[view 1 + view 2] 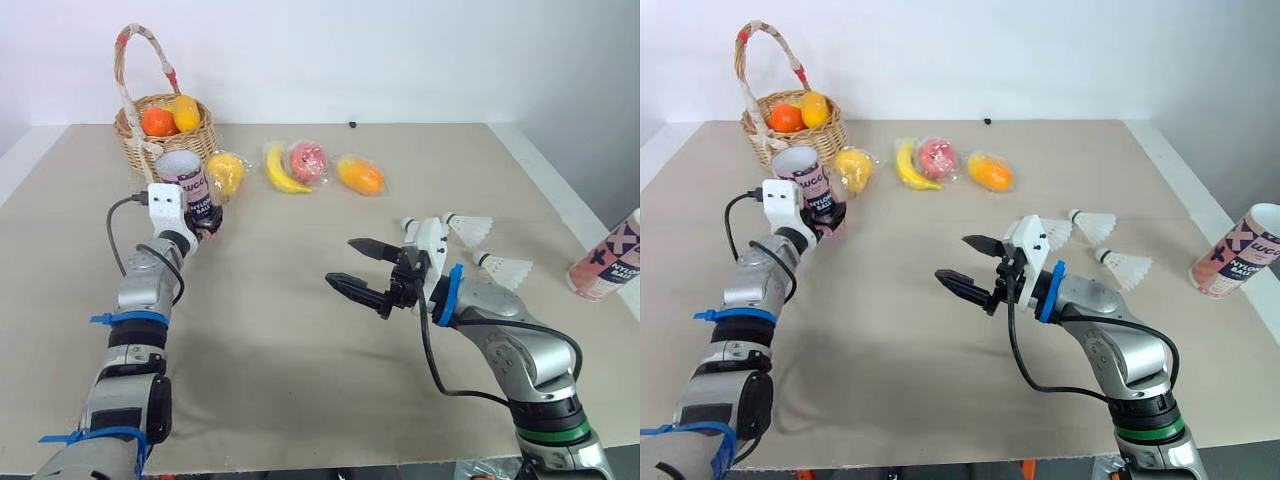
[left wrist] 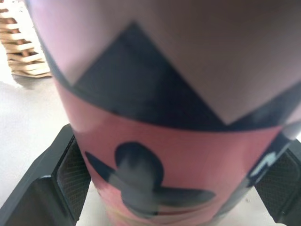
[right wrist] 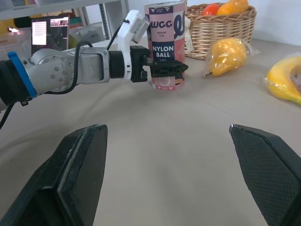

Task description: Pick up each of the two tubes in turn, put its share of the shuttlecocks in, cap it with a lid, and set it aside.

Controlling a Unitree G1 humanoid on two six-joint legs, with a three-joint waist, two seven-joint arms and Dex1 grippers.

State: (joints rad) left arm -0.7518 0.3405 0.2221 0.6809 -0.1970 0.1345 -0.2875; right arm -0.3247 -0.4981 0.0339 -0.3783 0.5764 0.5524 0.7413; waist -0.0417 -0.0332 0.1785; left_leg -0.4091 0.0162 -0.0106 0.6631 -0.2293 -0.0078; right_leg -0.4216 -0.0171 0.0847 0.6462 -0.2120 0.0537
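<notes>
Left eye view: in the upper left, the left gripper (image 1: 205, 222) is open around the bottom of a pink tube (image 1: 185, 180). The tube's open end points up, and it is just beside the basket (image 1: 165, 140) of fruit. In the middle, the right gripper (image 1: 341, 262) hangs over the counter (image 1: 280, 340) with its fingers wide apart, holding nothing. The shuttlecocks (image 1: 468, 228) lie near it, to the right. The other tube (image 1: 605, 262) is at the right edge.
</notes>
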